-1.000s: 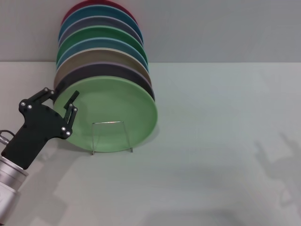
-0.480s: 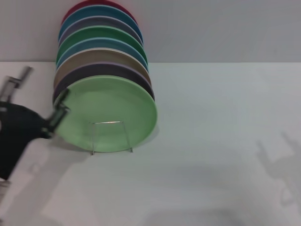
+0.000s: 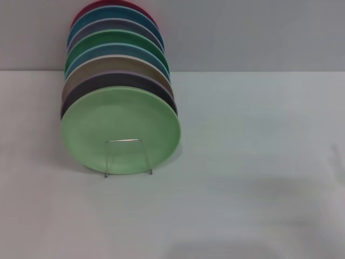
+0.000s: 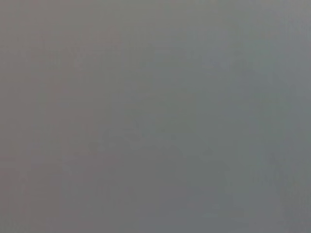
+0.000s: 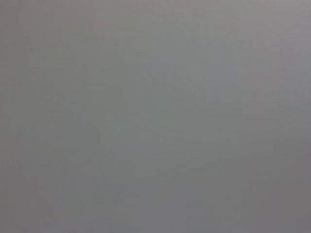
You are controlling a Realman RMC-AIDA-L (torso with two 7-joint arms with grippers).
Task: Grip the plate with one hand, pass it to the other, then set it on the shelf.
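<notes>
Light green plate (image 3: 121,129) standing on edge at the front of a wire rack (image 3: 128,157), leaning back against a row of other plates (image 3: 116,51) in dark, tan, blue, green, teal and red, all upright on the pale tabletop (image 3: 253,162)

Neither gripper anywhere in the head view; both wrist views filled with plain grey and nothing else, so no telling whether either set of jaws is wide or narrow, and nothing seen held

Judging by how things lie: plate already seated in the rack, so the task looks finished or nearly so

Possible trouble from here:
- plate held only by the small front loop of the rack and its lean on the neighbour; a knock from an arm coming back in could tip it forward onto the tabletop
- rack light and thin; a nudge at the front could shift the whole row
- arms out of sight, so any fresh approach starts blind to the stack
</notes>
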